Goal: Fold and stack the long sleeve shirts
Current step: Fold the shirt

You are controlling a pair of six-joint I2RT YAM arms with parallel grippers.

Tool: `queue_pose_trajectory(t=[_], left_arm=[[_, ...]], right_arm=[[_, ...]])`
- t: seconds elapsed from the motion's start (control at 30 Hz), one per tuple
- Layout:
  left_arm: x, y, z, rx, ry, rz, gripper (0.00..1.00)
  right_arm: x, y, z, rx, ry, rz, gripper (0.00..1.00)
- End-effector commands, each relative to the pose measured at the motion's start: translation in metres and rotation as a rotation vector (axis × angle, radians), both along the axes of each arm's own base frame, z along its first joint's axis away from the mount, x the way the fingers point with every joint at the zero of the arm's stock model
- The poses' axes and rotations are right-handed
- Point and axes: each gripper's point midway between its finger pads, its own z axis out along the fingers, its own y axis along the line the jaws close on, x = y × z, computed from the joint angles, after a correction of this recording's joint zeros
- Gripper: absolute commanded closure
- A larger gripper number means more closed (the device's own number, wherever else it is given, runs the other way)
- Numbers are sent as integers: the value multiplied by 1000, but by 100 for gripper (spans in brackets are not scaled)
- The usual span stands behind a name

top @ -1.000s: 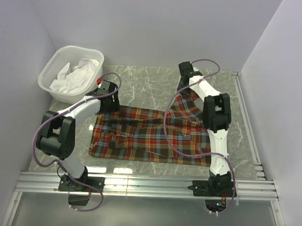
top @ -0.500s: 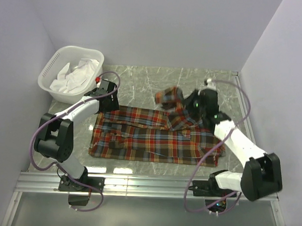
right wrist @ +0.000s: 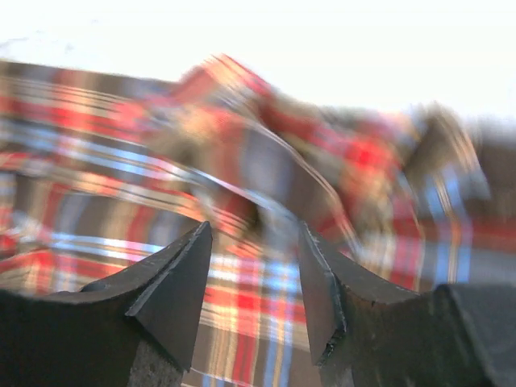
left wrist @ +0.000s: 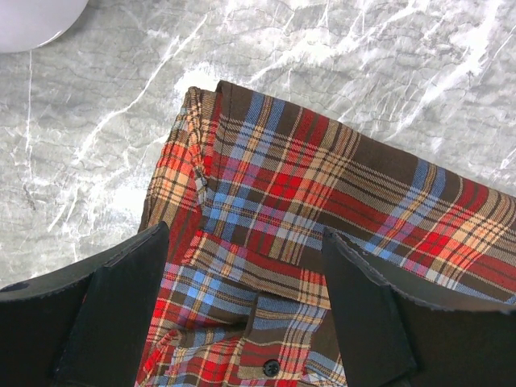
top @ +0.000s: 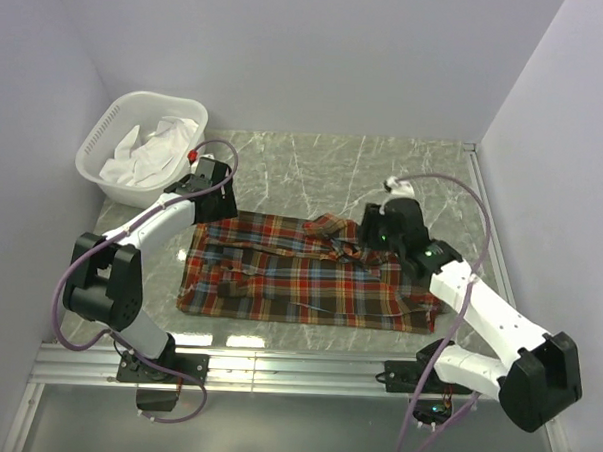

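Observation:
One long sleeve shirt (top: 299, 276), plaid in red, orange, blue and brown, lies spread flat on the marble table. A sleeve (top: 331, 230) lies folded inward over its far edge, slightly rumpled. My left gripper (top: 214, 208) hovers open over the shirt's far left corner. In the left wrist view that gripper (left wrist: 246, 310) has only the plaid cloth (left wrist: 322, 185) and a button below its wide jaws. My right gripper (top: 359, 235) is just right of the folded sleeve. The right wrist view is blurred, and the gripper (right wrist: 251, 282) is open there, with the cloth (right wrist: 242, 161) lying beyond the fingers.
A white laundry basket (top: 105, 142) with white cloth inside stands at the far left, and its rim (left wrist: 32, 16) shows in the left wrist view. Bare marble table (top: 284, 165) lies beyond the shirt. An aluminium rail (top: 295, 371) runs along the near edge. Walls close in on three sides.
My right arm swung the sleeve from the far right over onto the shirt's body, then its jaws opened and let it go. The left arm hardly moved.

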Motion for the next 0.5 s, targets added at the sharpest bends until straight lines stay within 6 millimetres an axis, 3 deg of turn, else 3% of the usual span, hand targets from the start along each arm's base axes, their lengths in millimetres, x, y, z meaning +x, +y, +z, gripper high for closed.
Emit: queue_pose_trajectory(t=[0.0, 0.1, 0.23, 0.47], left_arm=[[8, -6, 22, -25, -59, -12, 18], [8, -6, 22, -26, -59, -13, 18], [9, -8, 21, -31, -54, -17, 18], [8, -10, 19, -37, -49, -25, 18]], right_arm=[[16, 30, 42, -163, -116, 215, 44], [23, 60, 42, -278, -102, 380, 41], [29, 91, 23, -442, -83, 519, 39], [57, 125, -12, -580, 6, 621, 38]])
